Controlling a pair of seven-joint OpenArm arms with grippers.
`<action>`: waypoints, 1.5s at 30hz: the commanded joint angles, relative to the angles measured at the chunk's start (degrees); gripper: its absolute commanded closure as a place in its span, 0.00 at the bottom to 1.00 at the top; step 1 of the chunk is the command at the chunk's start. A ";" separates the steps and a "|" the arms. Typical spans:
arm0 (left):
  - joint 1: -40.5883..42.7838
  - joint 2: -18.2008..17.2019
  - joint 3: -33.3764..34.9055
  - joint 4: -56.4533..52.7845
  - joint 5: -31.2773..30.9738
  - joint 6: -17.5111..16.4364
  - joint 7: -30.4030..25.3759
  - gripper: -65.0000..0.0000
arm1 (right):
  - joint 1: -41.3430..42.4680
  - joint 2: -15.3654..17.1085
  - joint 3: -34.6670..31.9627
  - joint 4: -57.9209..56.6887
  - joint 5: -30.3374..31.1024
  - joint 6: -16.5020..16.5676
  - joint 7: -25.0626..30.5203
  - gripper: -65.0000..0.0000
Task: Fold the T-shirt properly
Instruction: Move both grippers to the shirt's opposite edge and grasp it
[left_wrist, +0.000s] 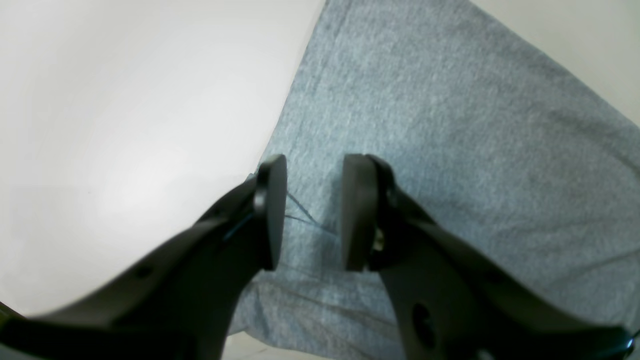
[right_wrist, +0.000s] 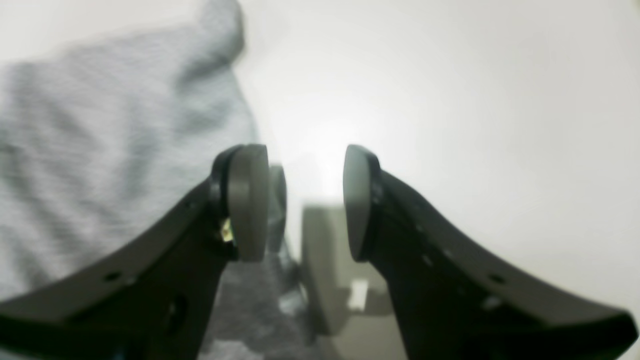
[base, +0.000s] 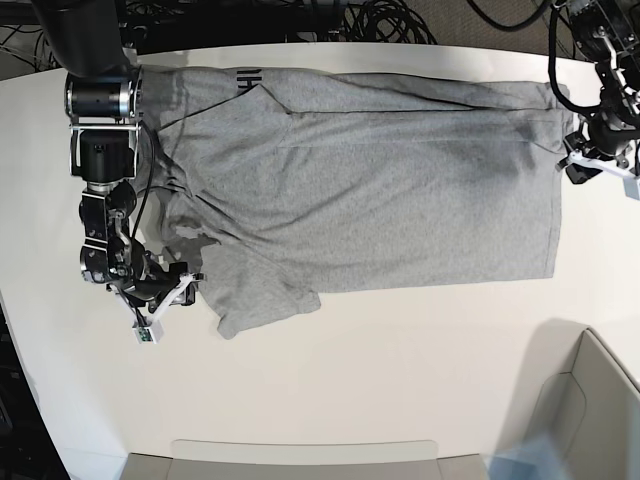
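Left gripper (left_wrist: 312, 215) parted over T-shirt (left_wrist: 450, 150); right gripper (right_wrist: 300, 205) parted, empty.

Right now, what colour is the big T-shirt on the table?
Heather grey, short-sleeved cotton T-shirt; seen best in the base view.

My right gripper (right_wrist: 300, 205) fills the lower frame, jaws parted with a clear gap between the pads (right_wrist: 247, 202). The T-shirt (right_wrist: 100, 150), grey and blurred, lies from 9 to 11 o'clock, its edge running just beside my left-hand pad. The white table (right_wrist: 450, 100) occupies 12 through 4 o'clock. Nothing sits between the jaws.
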 joint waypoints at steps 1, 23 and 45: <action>-0.32 -1.10 -0.50 0.86 -0.59 0.11 -0.66 0.72 | 3.30 0.84 -0.45 -1.78 0.94 0.26 2.24 0.62; -22.56 -10.60 18.93 -23.93 -0.24 0.02 -8.75 0.66 | 0.75 -2.24 -11.35 -4.95 1.12 4.04 2.24 0.62; -48.32 -15.08 45.65 -65.25 -0.24 0.19 -26.33 0.66 | 0.58 -2.24 -11.61 -4.86 1.12 4.04 0.66 0.62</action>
